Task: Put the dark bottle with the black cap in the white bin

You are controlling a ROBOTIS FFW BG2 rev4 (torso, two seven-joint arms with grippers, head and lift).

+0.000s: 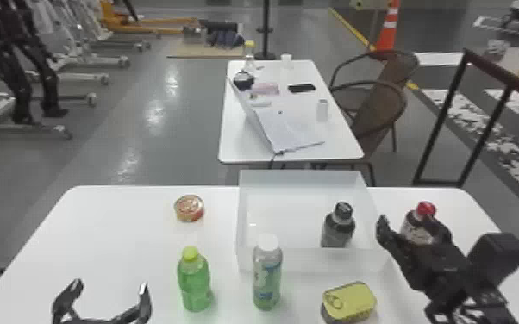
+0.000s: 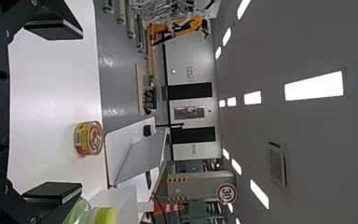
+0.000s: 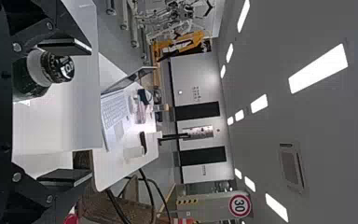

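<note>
Standing open: right gripper point(image 1: 407, 220), fingers spread, grasping nothing, near the right wall of the white bin point(image 1: 289, 211). Dark bottle with the black cap point(image 1: 339, 226): inside the bin, toward its near right corner; upright, cap up, long axis vertical. Right wrist view: lettered cap top, laptop point(image 3: 115, 112) with keyboard. Head view: bottle body behind the near wall. Left wrist view: printed side of round can point(image 2: 80, 138). Bare bin floor: left of and beyond the bottle. White-capped bottle point(image 1: 267, 275), yellow-lidded tin point(image 1: 349, 301): before the near wall. Left gripper point(image 1: 110, 284): open, left of green bottle point(image 1: 195, 282).
</note>
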